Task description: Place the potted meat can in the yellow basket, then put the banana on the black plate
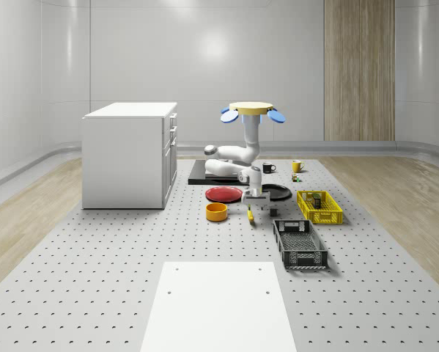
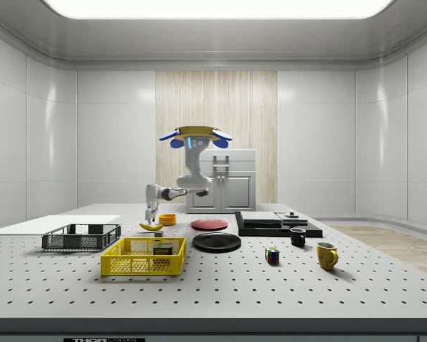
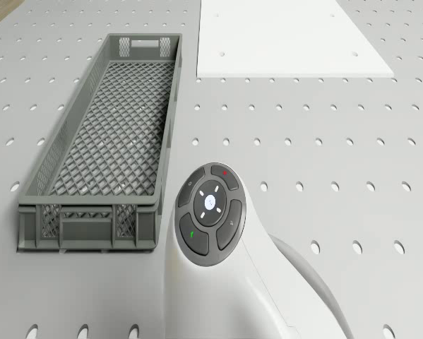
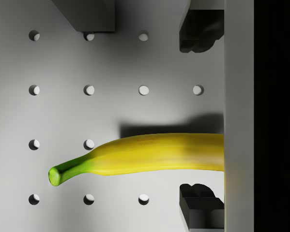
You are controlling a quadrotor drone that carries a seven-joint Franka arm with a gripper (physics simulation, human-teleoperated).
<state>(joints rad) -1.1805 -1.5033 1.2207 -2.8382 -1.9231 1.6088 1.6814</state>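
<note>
1. You have the drone (image 1: 252,111) hovering above the perforated grey table (image 1: 94,257), in front of the black slab (image 1: 204,173) at the table's far end in the whole-scene view, beside the white cabinet (image 1: 130,154).
2. Your white arm reaches down; the gripper (image 1: 253,201) hangs just above the curved yellow banana with a green stem (image 4: 140,154).
3. Wrist view: the two dark fingertips (image 4: 200,31) stand apart, one on either side of the banana, not touching it. Gripper released, holding nothing.
4. The banana (image 2: 151,226) lies on the table, near the orange bowl (image 1: 216,211).
5. The potted meat can (image 2: 161,249) sits inside the yellow mesh basket (image 2: 142,258).
6. The round black plate (image 2: 216,242) lies just beside the basket, next to the red plate (image 1: 223,193).
7. A long grey mesh crate (image 3: 105,148) lies nearby on the table.
</note>
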